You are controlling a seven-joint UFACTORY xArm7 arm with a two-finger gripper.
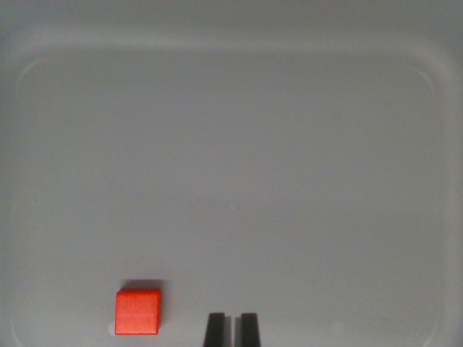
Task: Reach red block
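Observation:
A small red block (137, 311) lies on the pale grey tray floor near the bottom of the wrist view, left of centre. My gripper (232, 329) shows at the bottom edge as two dark fingertips (215, 330) standing close together with only a thin gap and nothing between them. The block sits to the left of the fingertips, apart from them by about a block's width.
The block rests in a shallow grey tray whose raised rounded rim (231, 49) runs along the top and both sides of the view. The tray floor spreads wide above and to the right of the gripper.

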